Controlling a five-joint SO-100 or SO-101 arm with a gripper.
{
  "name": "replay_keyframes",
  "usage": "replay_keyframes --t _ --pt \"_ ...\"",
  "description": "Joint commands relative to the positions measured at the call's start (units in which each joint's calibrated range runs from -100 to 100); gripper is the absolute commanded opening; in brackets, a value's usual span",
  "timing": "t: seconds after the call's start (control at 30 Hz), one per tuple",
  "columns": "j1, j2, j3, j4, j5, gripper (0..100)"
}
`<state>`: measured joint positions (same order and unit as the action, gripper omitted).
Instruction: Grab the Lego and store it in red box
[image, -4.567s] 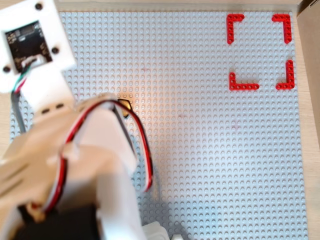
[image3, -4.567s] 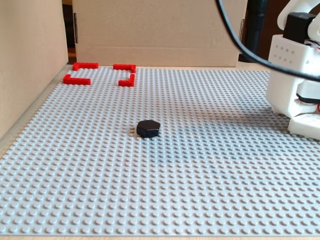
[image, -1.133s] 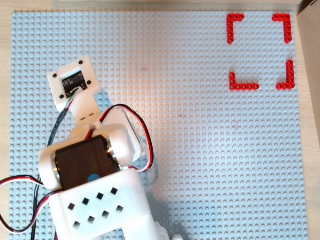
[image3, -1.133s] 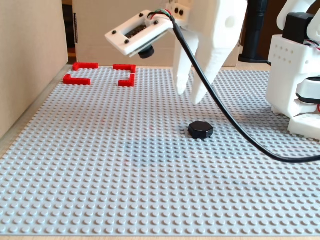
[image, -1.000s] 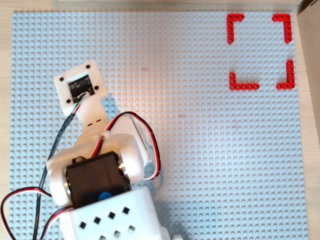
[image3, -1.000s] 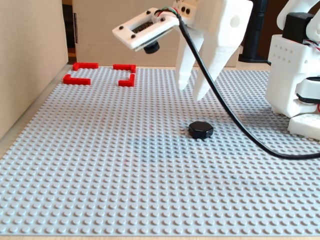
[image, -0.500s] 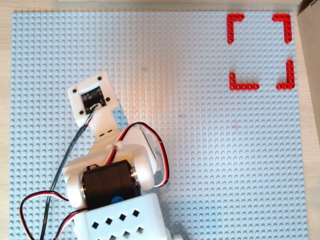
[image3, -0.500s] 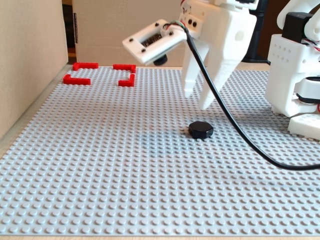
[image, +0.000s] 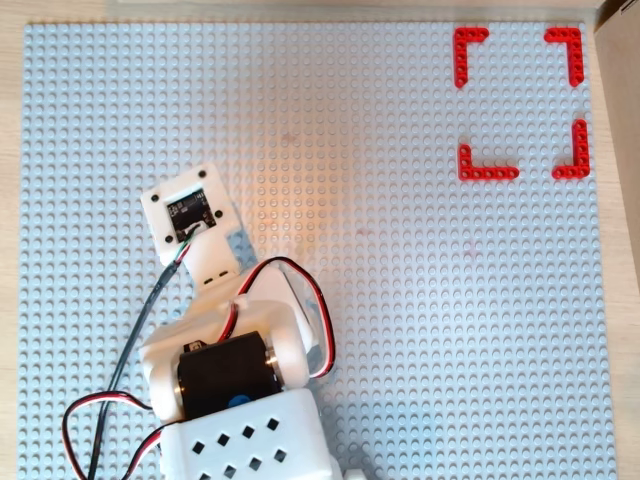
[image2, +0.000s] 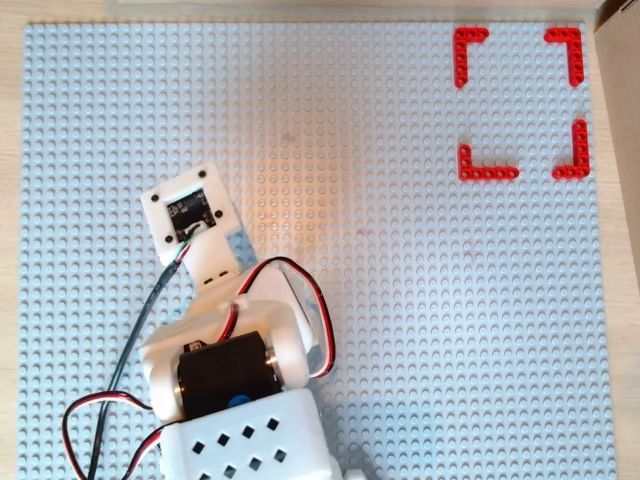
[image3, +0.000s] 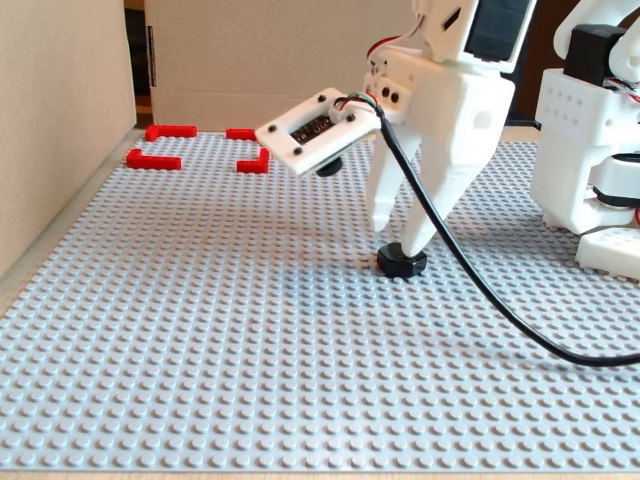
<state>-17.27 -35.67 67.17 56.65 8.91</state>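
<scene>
The white two-finger tool (image3: 400, 240) has come down since half a second ago, when its tips hung well above the small black six-sided Lego piece (image3: 401, 263). Now, in the fixed view, the two white fingers (image3: 384, 205) are spread apart and reach down to the Lego, with the near tip touching or just over its top; I cannot tell if it presses on it. The Lego has not moved and sits flat on the big grey bumpy baseplate (image3: 200, 340), close to the white robot base (image3: 590, 150) on the right of that view. In both overhead views the white arm (image: 225, 360) covers the Lego, so it cannot be seen there. The red box (image: 520, 100), made of four thin red corner pieces with gaps between them, lies in the top right corner of the plate in an overhead view, near the plate's edge and well apart from the arm. The plate between the arm and the red box is open grey studs. A brown cardboard wall (image3: 60, 120) stands along the left side in the fixed view, just beside the red box (image3: 200, 147).
</scene>
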Motion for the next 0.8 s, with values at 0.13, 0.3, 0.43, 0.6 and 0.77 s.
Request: replay_keyframes --t 0.13,0.3,0.43,0.6,0.77 --pt "-1.68 -0.85 0.74 -1.39 0.05 16" --pt "-1.97 -0.6 0.74 -1.39 0.26 16" --pt "-2.2 3.64 -1.26 -1.04 0.31 16" --pt "-2.27 10.84 -5.54 0.28 0.31 16" --pt "-2.27 12.88 -7.54 0.98 0.05 16"
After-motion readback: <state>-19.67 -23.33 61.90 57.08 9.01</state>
